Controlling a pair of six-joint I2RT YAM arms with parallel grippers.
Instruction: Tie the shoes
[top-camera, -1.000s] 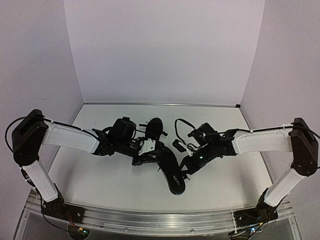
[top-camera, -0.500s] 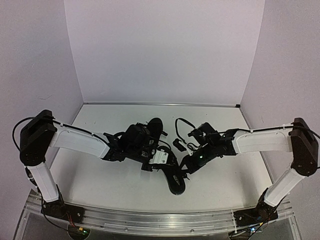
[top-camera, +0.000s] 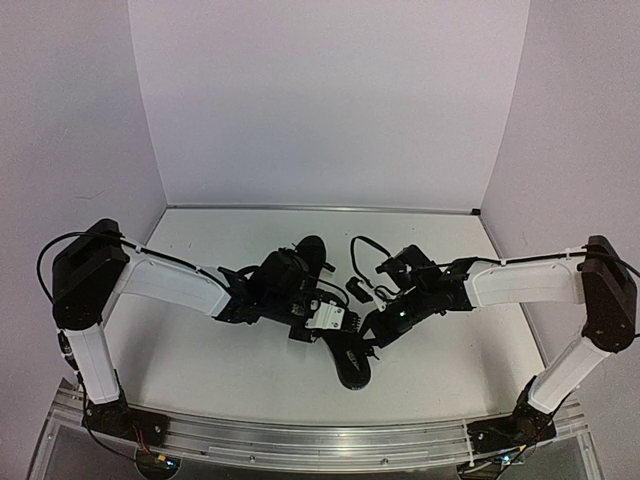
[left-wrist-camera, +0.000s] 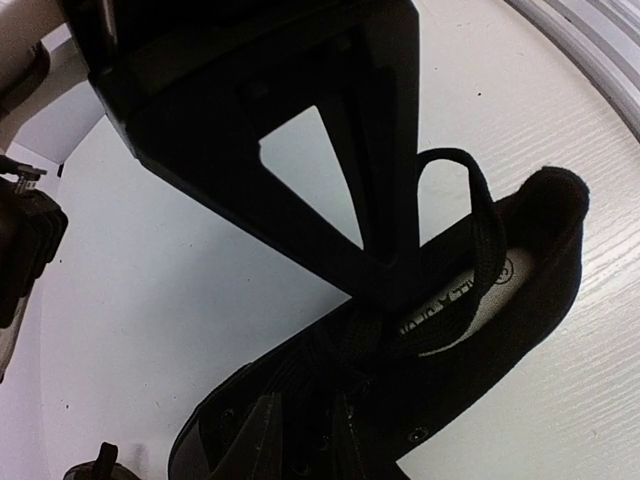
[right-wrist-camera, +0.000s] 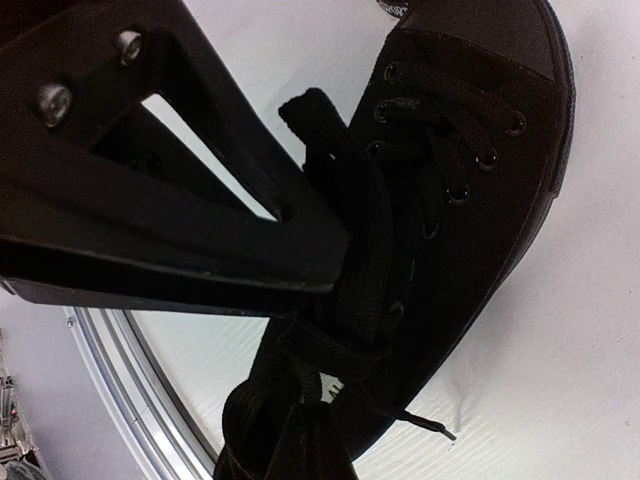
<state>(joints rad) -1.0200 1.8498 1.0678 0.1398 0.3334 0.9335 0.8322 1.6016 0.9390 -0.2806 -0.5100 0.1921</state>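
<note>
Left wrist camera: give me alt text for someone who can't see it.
The left gripper, fingers parted, is over the laced upper of a black low-top shoe. The shoe lies on the white table, heel toward the upper right, its printed insole showing.

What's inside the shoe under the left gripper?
Inside the shoe: a pale insole with a printed logo, and a black lace looped across the opening. The left gripper and laced upper hide everything toward the toe.
</note>
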